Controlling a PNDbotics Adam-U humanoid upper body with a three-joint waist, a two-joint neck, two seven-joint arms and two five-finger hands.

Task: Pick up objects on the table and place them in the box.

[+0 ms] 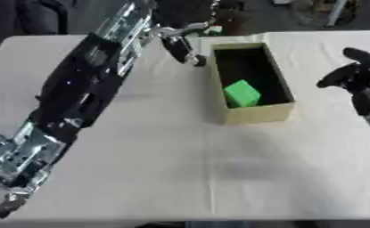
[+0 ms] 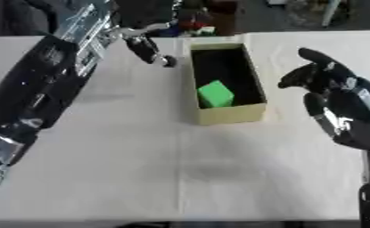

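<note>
The left hand (image 1: 180,44) reaches to the worktop's far edge, just left of the box (image 1: 254,113) — fingers hanging down, holding nothing. The right hand (image 2: 336,102) rests open near the right edge — empty. A green block (image 1: 241,93) lies inside the box, on the pale worktop (image 1: 180,169).
</note>
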